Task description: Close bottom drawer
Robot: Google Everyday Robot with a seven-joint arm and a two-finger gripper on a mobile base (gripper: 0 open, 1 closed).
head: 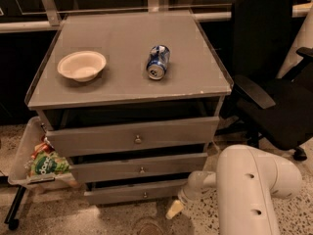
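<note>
The bottom drawer [122, 194] is the lowest and narrowest grey front of the three-drawer cabinet, with a small round metal knob [145, 195]. A dark gap shows above its front panel, and its inner floor is hidden. My gripper [174, 210] is at the end of the white arm [254, 190], low near the floor, just right of and in front of the drawer's right end. I cannot tell whether it touches the drawer.
On the cabinet top [122, 82] sit a white bowl [81, 65] and a blue can [158, 61] lying on its side. A black office chair [274, 92] stands at the right. A tray with snack bags [44, 163] stands at the left.
</note>
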